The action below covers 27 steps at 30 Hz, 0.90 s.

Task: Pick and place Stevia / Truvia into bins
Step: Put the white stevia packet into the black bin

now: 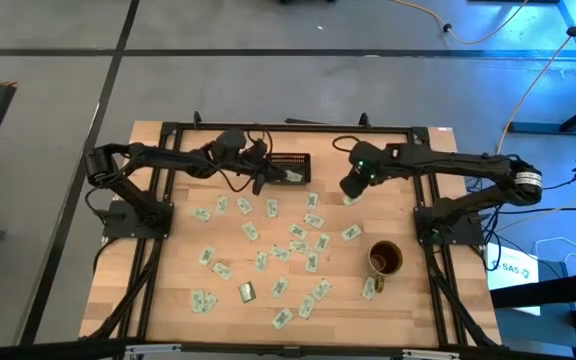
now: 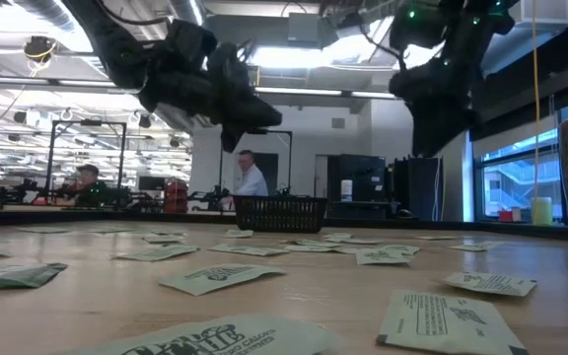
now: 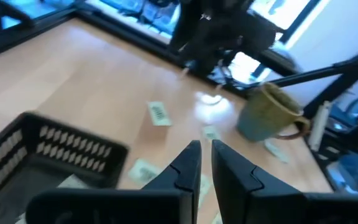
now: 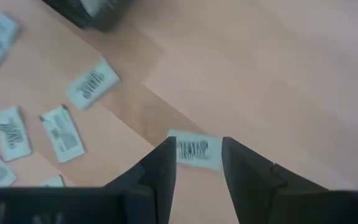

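Many pale green and white Stevia packets (image 1: 298,232) lie flat on the wooden table. The black slatted bin (image 1: 288,162) stands at the far middle, and a pale packet (image 3: 73,182) shows inside it. My left gripper (image 3: 204,149) hovers beside the bin's near side (image 1: 261,180), pointing almost level. Its fingers are a narrow gap apart with nothing between them. To the bin's right, my right gripper (image 1: 351,188) hangs above the table, open and pointing steeply down. One packet (image 4: 194,151) lies on the wood under the gap between its fingers.
A brownish-gold mug (image 1: 385,258) stands upright at the near right among the packets. Black frame rails (image 1: 158,250) run along the table's left and right sides. Bare wood (image 1: 393,160) lies right of the bin. People sit and stand in the room (image 2: 249,177) beyond the table.
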Each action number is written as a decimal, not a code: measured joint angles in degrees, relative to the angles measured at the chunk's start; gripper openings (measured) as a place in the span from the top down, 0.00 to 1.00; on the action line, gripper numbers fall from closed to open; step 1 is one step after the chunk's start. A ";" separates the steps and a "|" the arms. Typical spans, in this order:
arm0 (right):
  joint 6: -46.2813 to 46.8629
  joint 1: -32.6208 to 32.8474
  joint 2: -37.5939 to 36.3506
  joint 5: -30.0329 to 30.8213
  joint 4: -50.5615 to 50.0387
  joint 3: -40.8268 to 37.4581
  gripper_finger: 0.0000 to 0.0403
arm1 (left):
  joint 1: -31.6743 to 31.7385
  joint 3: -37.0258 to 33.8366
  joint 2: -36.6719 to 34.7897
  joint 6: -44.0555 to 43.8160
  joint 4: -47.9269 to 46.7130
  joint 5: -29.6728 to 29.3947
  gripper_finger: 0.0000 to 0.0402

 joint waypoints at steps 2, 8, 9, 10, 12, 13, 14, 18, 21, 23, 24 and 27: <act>1.50 0.25 1.89 -0.08 -0.55 0.00 0.67 | -0.66 0.00 0.01 -0.06 1.16 0.27 0.92; 4.87 0.81 9.19 -0.11 -0.83 0.00 0.67 | -2.17 0.00 0.01 -0.44 1.55 0.32 0.92; 6.08 0.81 10.36 -0.14 -1.16 0.00 0.67 | -2.44 0.00 0.01 -0.72 1.53 0.32 0.92; 7.18 0.80 11.49 -0.13 -1.73 0.00 0.67 | -2.69 0.00 0.00 -0.97 1.54 0.32 0.92; 7.77 0.79 13.51 -0.13 -2.24 0.00 0.67 | -3.16 0.00 0.01 -0.97 1.52 0.32 0.92; 7.92 0.79 14.36 -0.14 -2.17 0.00 0.67 | -3.32 0.00 0.01 -0.97 1.51 0.34 0.92; 7.93 0.79 15.06 -0.21 -1.97 0.00 0.67 | -3.53 0.00 0.01 -0.97 1.51 0.32 0.92; 8.59 0.77 17.68 -0.44 -1.53 0.02 0.67 | -3.69 0.00 0.01 -0.97 1.35 0.32 0.92; 8.28 0.15 19.86 -0.44 -1.26 0.02 0.67 | -3.69 0.00 0.01 -0.97 1.33 0.31 0.92; 7.42 -0.36 21.57 -0.42 -0.76 0.02 0.67 | -3.69 0.00 0.01 -0.97 1.33 0.32 0.92; 7.21 -0.59 22.45 -0.40 -0.45 0.02 0.67 | -3.69 0.00 -0.01 -0.97 1.31 0.32 0.92; 6.06 -1.28 24.64 -0.78 0.03 0.12 0.68 | -3.69 0.00 0.01 -0.97 1.32 0.39 0.92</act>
